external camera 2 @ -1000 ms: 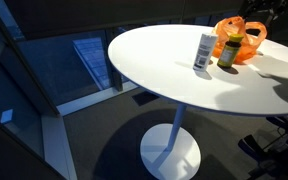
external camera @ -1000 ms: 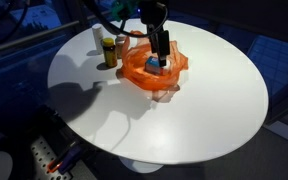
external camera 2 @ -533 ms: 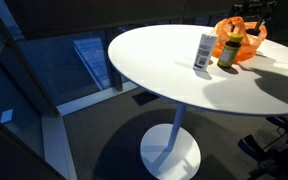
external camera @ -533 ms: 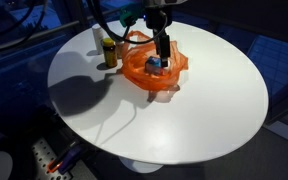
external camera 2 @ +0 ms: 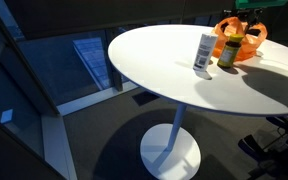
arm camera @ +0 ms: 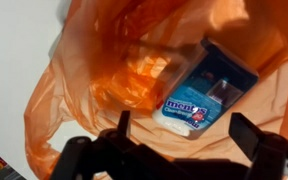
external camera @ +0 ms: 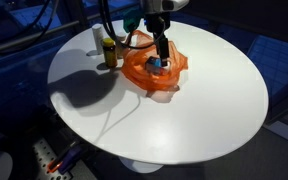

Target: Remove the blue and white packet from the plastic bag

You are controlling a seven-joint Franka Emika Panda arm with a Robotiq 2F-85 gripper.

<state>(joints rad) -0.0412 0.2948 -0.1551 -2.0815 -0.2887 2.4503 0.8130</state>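
Packet (arm camera: 206, 90) in blue and white is lying inside the orange plastic bag (arm camera: 104, 80), flat on the crumpled film, with its printed face turned up to the wrist camera. The bag's mouth is gaping wide around it, so the packet is showing plainly, angled from the upper right of the wrist view down toward the middle.

The gripper (arm camera: 184, 122) is hanging directly over the bag with its fingers (arm camera: 121, 128) spread wide apart. The jaws are standing open, one on each side of the packet's lower end, and nothing is being pinched between them. Whether the tips are touching the plastic is not clear.

In an exterior view the bag (external camera: 154, 72) is sitting on the round white table (external camera: 184, 120) toward its far edge, and the gripper (external camera: 161, 55) is reaching down into the bag, where a patch of the packet (external camera: 156, 66) is peeking out just beside the fingers.

Just beside the bag, also near the table's edge, a small dark bottle (external camera: 110, 52) with a yellow label and a white container (external camera: 97, 40) are standing upright close together. In an exterior view the bag (external camera 2: 239, 40) is showing at the far right edge of the table (external camera 2: 164, 70), with the bottle (external camera 2: 228, 50) and the container (external camera 2: 203, 52) standing in front of it.
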